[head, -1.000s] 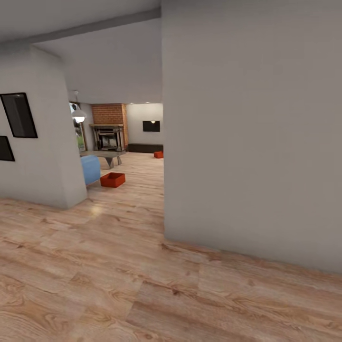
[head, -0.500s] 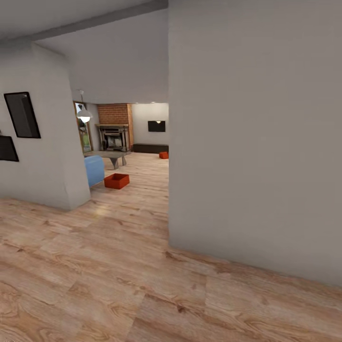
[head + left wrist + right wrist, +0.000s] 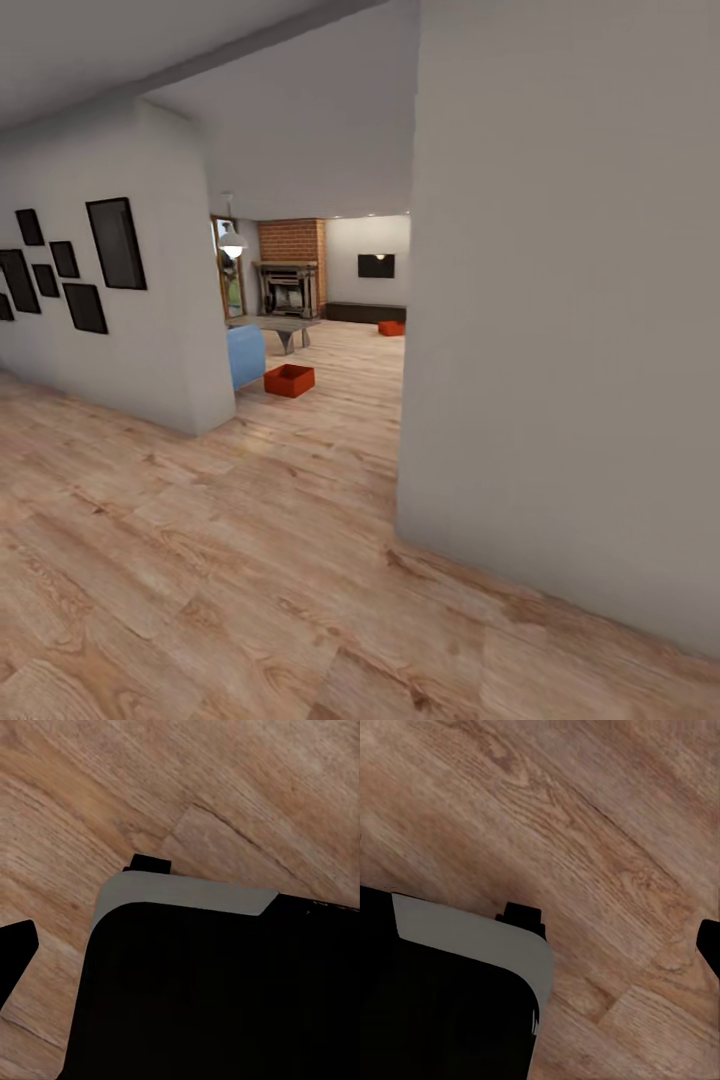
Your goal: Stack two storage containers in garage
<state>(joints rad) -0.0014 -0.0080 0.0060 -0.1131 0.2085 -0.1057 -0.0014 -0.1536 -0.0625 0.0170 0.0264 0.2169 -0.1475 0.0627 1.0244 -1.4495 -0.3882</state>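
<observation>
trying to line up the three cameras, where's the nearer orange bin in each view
Head view: the nearer storage container sits on the wood floor just left of centre, beside the blue sofa, through the opening between the walls.
Left wrist view: not in it; wood floor and part of the robot's dark body.
Right wrist view: not in it; wood floor again.
Shared landmark: the light wood-plank floor.
</observation>
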